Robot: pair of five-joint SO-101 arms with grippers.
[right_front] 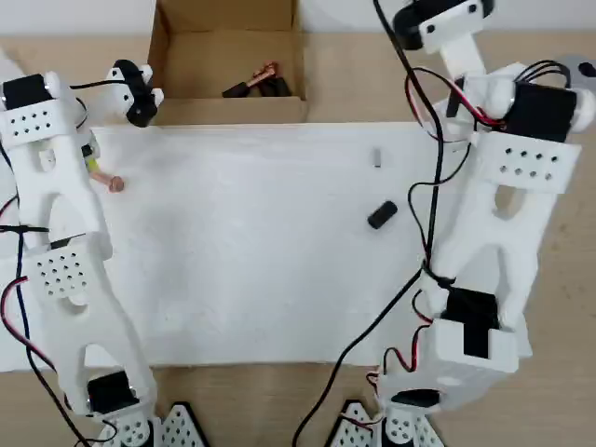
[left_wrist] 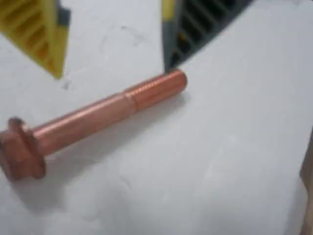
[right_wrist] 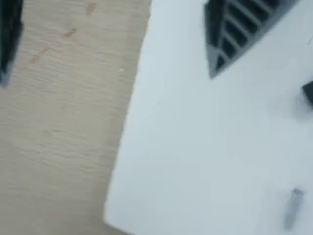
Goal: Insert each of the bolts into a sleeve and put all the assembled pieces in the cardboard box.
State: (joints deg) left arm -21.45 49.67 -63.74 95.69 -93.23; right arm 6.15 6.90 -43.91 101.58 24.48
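A copper bolt (left_wrist: 98,120) lies flat on the white mat, at the mat's left side (right_front: 114,183) in the high view. My left gripper (left_wrist: 112,44) hovers just above it, open, the tip of its dark finger right at the threaded end. A black sleeve (right_front: 382,215) lies on the mat's right half. My right gripper (right_wrist: 122,44) is open over the mat's far right edge, holding nothing. The cardboard box (right_front: 177,65) stands at the back and holds assembled pieces (right_front: 256,84).
A small grey pin (right_front: 377,157) lies on the mat beyond the sleeve, and the right wrist view shows this pin (right_wrist: 292,208) too. Bare wooden table (right_wrist: 58,122) borders the white mat (right_front: 261,270). Cables hang across the right side.
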